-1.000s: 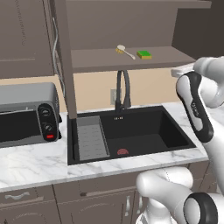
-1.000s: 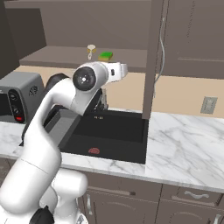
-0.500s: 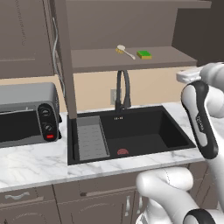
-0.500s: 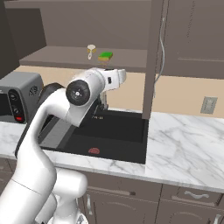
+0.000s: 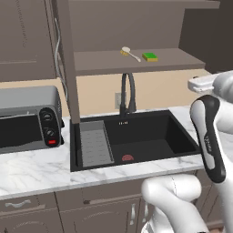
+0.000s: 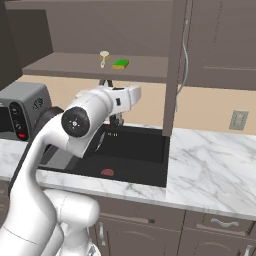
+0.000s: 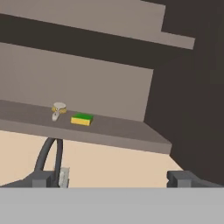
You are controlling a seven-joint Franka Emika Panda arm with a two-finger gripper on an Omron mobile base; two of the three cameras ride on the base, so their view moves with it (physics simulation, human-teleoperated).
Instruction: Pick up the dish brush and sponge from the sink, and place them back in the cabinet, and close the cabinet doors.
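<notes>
With brush (image 5: 129, 53) and sponge (image 5: 150, 57) already on the cabinet (image 5: 182, 58) shelf, my tool (image 7: 113, 178) is released and empty, so next I reach for a door (image 6: 176, 65).

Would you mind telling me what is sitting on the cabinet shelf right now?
The dish brush and the sponge lie side by side on the shelf, apart. The shelf's left end is hidden behind an open cabinet door.

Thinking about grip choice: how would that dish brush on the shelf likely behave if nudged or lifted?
The dish brush looks small and thin-handled, so probably light. Its round head might let it pivot or roll when nudged. Lying close beside the sponge, a push could bump that.
</notes>
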